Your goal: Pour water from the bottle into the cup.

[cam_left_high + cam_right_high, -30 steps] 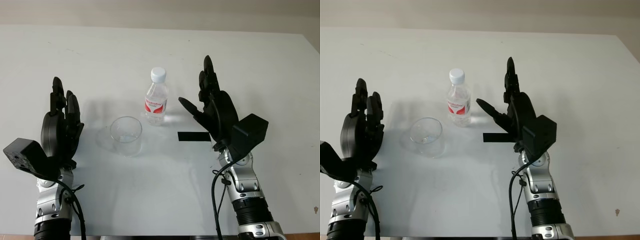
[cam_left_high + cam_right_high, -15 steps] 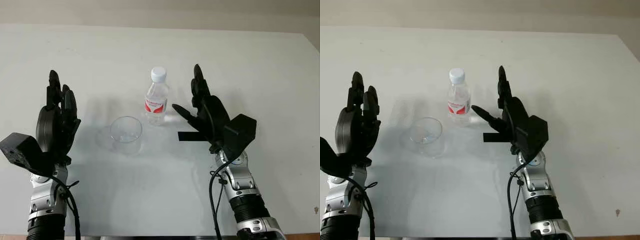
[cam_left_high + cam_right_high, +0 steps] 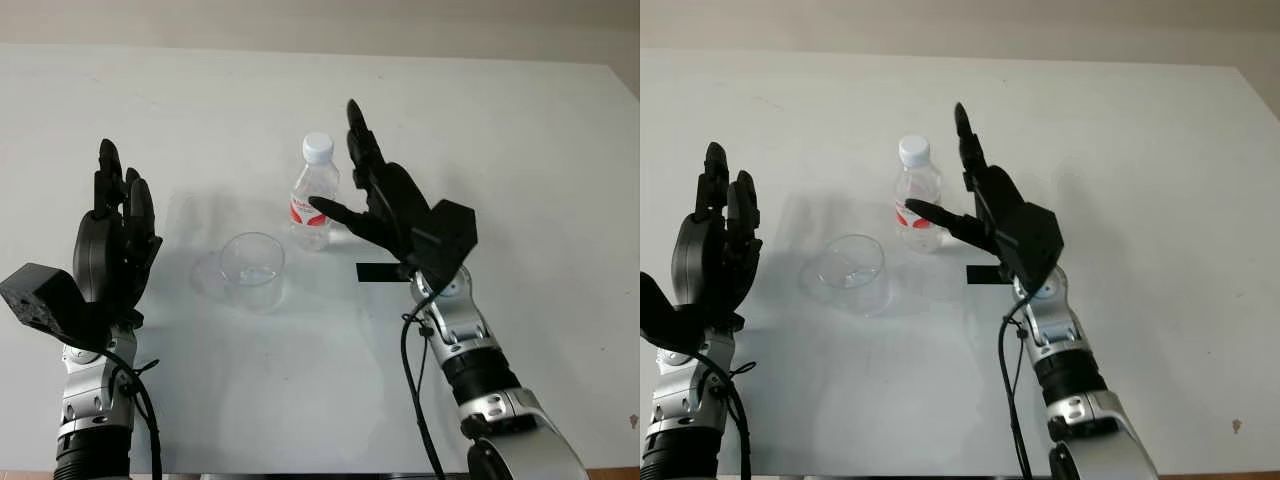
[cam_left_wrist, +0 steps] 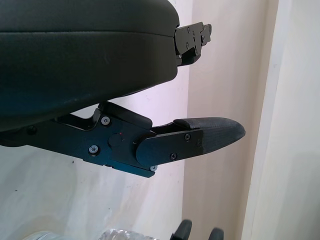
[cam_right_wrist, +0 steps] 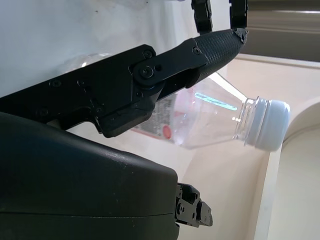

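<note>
Fingers (image 3: 355,140) of right hand (image 3: 385,200) released beside capped bottle (image 3: 313,205); cup (image 3: 252,268) at its 7 o'clock, empty; left hand (image 3: 115,240) released; nothing grasped or poured yet.

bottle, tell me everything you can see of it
The bottle is small and clear, plastic by the look of it, with a white screw cap still on and a red and white label around its middle. It stands upright on the white table, just behind and to the right of the empty clear cup, apart from it. The open right hand is right beside it, thumb crossing in front of the label; contact cannot be judged.
</note>
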You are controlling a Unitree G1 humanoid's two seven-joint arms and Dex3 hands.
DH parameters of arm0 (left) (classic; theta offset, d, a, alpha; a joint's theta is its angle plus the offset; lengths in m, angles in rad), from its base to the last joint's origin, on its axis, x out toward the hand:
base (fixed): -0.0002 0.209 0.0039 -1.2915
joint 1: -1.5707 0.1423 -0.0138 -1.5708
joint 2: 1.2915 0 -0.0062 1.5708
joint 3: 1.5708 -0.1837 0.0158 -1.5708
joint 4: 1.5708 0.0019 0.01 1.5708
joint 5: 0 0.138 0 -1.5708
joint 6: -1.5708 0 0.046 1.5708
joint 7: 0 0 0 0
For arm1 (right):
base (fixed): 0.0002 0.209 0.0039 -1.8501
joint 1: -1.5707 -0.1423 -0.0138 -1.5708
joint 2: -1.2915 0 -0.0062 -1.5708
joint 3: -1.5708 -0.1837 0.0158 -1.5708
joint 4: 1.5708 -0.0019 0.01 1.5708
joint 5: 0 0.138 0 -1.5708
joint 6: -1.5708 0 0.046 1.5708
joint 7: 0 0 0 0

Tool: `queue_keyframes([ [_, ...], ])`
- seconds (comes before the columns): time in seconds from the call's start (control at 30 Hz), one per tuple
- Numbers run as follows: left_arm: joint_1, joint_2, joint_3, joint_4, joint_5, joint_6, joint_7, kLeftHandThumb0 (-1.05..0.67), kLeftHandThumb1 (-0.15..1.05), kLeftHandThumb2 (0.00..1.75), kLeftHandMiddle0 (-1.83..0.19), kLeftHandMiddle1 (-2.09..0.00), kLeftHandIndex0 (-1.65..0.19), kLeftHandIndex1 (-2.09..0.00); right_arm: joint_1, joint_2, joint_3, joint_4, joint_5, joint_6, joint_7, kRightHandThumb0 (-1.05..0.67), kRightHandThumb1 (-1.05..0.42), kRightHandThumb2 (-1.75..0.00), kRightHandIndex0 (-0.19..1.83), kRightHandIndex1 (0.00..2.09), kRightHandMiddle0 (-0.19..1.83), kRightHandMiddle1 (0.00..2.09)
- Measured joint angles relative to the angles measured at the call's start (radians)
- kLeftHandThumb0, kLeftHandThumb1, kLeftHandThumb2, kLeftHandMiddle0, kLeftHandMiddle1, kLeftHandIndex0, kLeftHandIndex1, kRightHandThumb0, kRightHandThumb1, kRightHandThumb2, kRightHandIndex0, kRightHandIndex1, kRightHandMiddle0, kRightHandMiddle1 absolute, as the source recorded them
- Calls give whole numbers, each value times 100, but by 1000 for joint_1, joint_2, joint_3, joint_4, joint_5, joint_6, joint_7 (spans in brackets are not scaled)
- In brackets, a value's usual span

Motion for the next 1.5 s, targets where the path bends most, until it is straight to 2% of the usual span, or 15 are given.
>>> queue_keyframes([
  [0.5, -18, 1, 1, 8, -1, 0, -2, -74, 105, 55, 19, -4, 19, -3, -74, 49, 6, 164, 8, -19, 0, -98, -97, -6, -19, 0, -19, 0],
  [0.87, -18, 1, 1, 10, 3, -1, 3, -73, 105, 56, 19, -3, 19, -3, -128, 84, -40, 278, 100, -11, 117, -91, -95, -5, -19, 0, -19, 0],
  [1.03, -18, 2, 1, 13, 4, -6, 1, -74, 105, 55, 19, -3, 19, -3, -141, 97, -52, 316, 120, -8, 148, -80, -92, -4, -19, 0, -19, 0],
  [1.1, -18, 2, 1, 19, 5, -11, 0, -74, 105, 55, 19, -4, 19, -4, -145, 102, -62, 327, 130, -7, 149, -67, -91, -4, -17, 2, -9, 6],
  [1.13, -18, 2, 1, 20, 4, -11, -1, -74, 105, 55, 19, -3, 19, -4, -147, 104, -66, 330, 132, -4, 149, -58, -92, -5, -8, 9, -2, 14],
  [1.17, -18, 2, 1, 21, 4, -12, -2, -74, 105, 55, 19, -3, 19, -4, -149, 104, -67, 333, 132, -1, 149, -49, -92, -5, -5, 35, -8, 56],
  [1.23, -18, 2, 1, 22, 4, -12, -3, -74, 105, 55, 19, -4, 19, -4, -155, 104, -66, 337, 126, 0, 150, -36, -93, -5, -15, 121, -17, 133],
  [1.33, -19, 2, 1, 22, 4, -12, -3, -74, 105, 55, 19, -4, 19, -4, -170, 102, -63, 345, 108, -3, 149, -31, -92, -5, -9, 166, -17, 179],
  [1.4, -19, 2, 1, 23, 4, -12, -2, -74, 105, 55, 19, -5, 19, -4, -178, 99, -55, 348, 91, -10, 150, -32, -91, -5, -4, 181, -12, 196],
  [1.47, -20, 2, 1, 23, 5, -12, 1, -74, 105, 55, 18, -5, 18, -5, -185, 96, -47, 355, 80, -23, 158, -32, -90, -5, 12, 201, 8, 207],
  [1.5, -20, 2, 1, 23, 5, -13, 2, -73, 105, 55, 19, -5, 19, -4, -187, 93, -41, 359, 70, -32, 165, -33, -91, -5, 27, 205, 19, 208],
])
